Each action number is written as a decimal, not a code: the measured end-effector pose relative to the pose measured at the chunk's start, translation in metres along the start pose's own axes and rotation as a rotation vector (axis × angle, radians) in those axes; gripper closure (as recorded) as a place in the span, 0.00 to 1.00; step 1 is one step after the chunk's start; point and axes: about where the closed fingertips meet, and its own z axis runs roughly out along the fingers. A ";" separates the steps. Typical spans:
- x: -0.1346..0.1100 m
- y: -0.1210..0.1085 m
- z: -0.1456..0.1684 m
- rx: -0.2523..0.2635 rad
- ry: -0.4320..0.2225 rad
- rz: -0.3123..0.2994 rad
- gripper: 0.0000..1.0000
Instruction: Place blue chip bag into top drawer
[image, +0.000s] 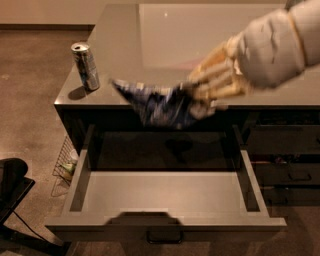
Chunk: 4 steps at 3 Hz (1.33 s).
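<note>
My gripper (202, 97) hangs in the air over the counter's front edge and is shut on the blue chip bag (157, 103). The bag is a crumpled dark-blue foil bag with white patches, stretched out to the left of the fingers. It hangs above the back part of the top drawer (165, 192). The drawer is pulled wide open below, with a flat grey floor, low side walls and a bar handle (164, 236) on its front. Nothing lies in the drawer.
A silver-blue drink can (86, 66) stands at the counter's (200, 35) left front corner. Narrower dark drawers (287, 175) with handles sit to the right. A wire basket (64, 162) stands on the floor at the left, and a dark object (12, 182) lies at the lower left.
</note>
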 end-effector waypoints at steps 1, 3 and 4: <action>-0.008 0.057 0.048 -0.131 0.000 0.034 1.00; 0.033 0.115 0.191 -0.283 0.250 0.130 1.00; 0.082 0.101 0.229 -0.287 0.329 0.174 1.00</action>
